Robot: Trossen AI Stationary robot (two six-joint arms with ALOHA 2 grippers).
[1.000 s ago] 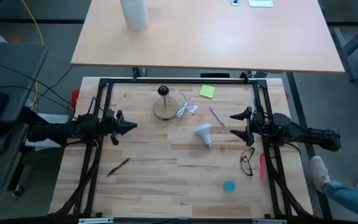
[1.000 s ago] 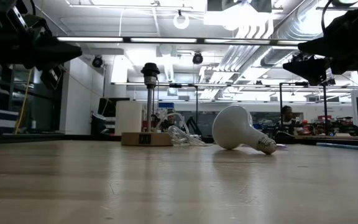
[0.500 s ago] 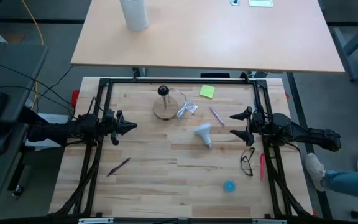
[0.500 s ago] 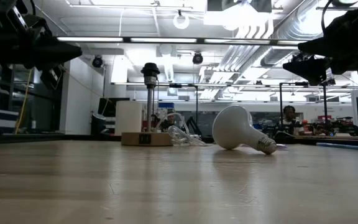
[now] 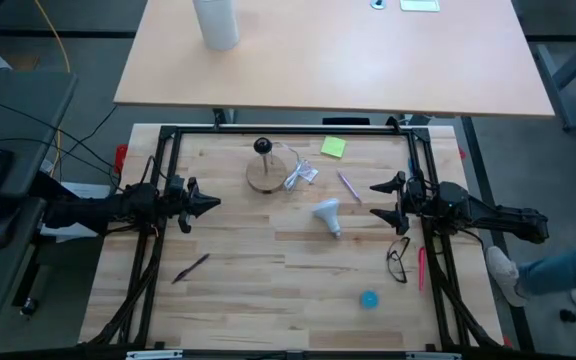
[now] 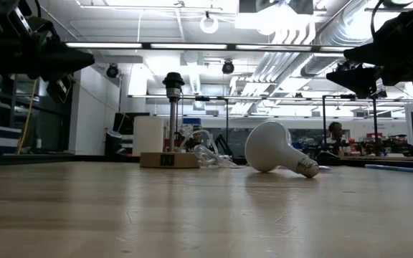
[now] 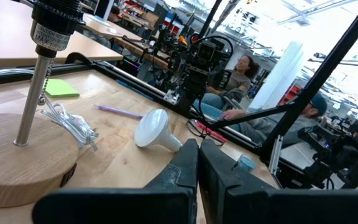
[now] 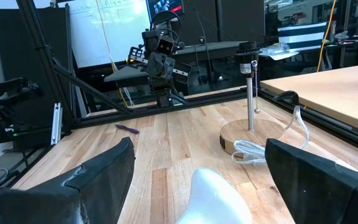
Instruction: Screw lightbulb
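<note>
On the wooden table (image 5: 268, 290) the lightbulb (image 5: 328, 214) lies on its side.

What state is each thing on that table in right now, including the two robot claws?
lightbulb: lying on its side, untouched.
lamp socket: upright on its wooden disc, empty.
glasses: lying unfolded.
left gripper: shut, empty, at the table's left edge.
right gripper: open, empty, beside the bulb.

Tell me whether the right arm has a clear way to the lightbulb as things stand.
Probably yes. The lightbulb lies on its side on bare wood, and the right gripper hangs open beside it, facing it, with nothing between them. The purple pen and the glasses lie off that line.
</note>
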